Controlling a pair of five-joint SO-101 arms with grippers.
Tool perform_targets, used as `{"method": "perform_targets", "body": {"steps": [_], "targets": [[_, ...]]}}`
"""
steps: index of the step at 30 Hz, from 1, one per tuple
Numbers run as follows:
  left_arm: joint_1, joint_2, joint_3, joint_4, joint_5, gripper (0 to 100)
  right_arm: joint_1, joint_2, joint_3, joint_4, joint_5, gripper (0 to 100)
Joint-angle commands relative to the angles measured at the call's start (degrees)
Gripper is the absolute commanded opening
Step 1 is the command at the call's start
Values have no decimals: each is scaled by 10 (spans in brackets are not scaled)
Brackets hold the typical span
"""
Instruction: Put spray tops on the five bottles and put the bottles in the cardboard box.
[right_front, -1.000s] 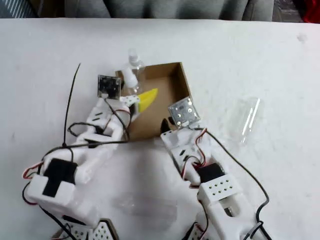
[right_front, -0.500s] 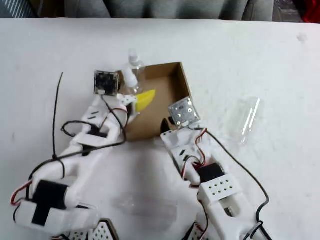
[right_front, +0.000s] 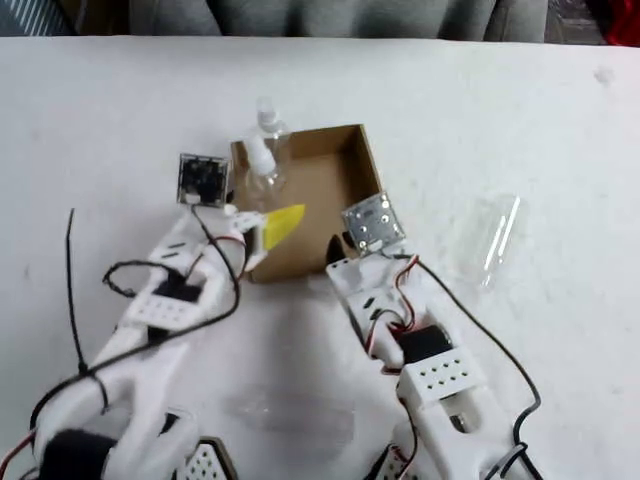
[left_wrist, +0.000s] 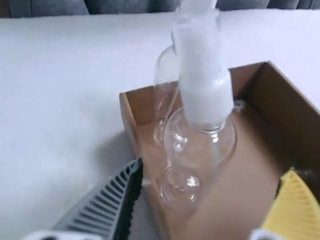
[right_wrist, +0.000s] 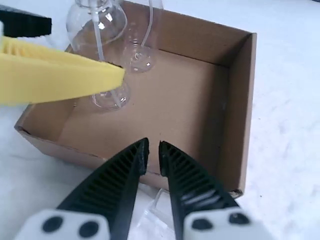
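Now withdrawn from cardboard box (right_front: 330, 190), left pincer (right_front: 268, 226) apart, bottles (right_front: 263, 162) standing inside, right pincer (right_wrist: 153, 148) together.

Left arm (right_front: 165, 300), lower left, and right arm (right_front: 425, 365), lower centre: white shells, black motors, black and red cables. Left hand (left_wrist: 212, 170): grey and yellow ribbed fingers (left_wrist: 112, 207). Right hand (right_wrist: 152, 147): black ribbed fingers (right_wrist: 125, 175).

Spray-topped bottles (right_front: 262, 160) stand in the far left corner of the cardboard box (right_front: 330, 185); another bottle (right_front: 487, 238) lies on the table (right_front: 500, 100), well right of it.
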Motion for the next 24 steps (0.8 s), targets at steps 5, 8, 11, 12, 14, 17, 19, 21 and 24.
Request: {"method": "perform_targets", "body": {"steps": [5, 8, 11, 12, 14, 17, 19, 21, 24], "targets": [[-7, -204, 4, 203, 3, 378, 3, -1, -36, -8, 5, 15], [-7, -274, 4, 297, 3, 378, 5, -1, -35, -7, 5, 15], [-22, -337, 4, 389, 3, 378, 6, 0, -35, -4, 5, 15], [-29, -355, 3, 412, 3, 378, 6, 0, -36, 4, 6, 15], [-45, -387, 4, 448, 3, 378, 3, 0, -43, 23, 30, 15], [-75, -418, 5, 494, 3, 377, 1, 0, -69, 95, 74, 15], [-102, -426, 5, 523, 3, 377, 1, -1, -105, 172, 91, 15], [-132, -426, 5, 547, 3, 377, 1, -1, -160, 270, 114, 15], [-181, -418, 5, 570, 3, 377, -2, -1, -260, 438, 175, 15]]}}
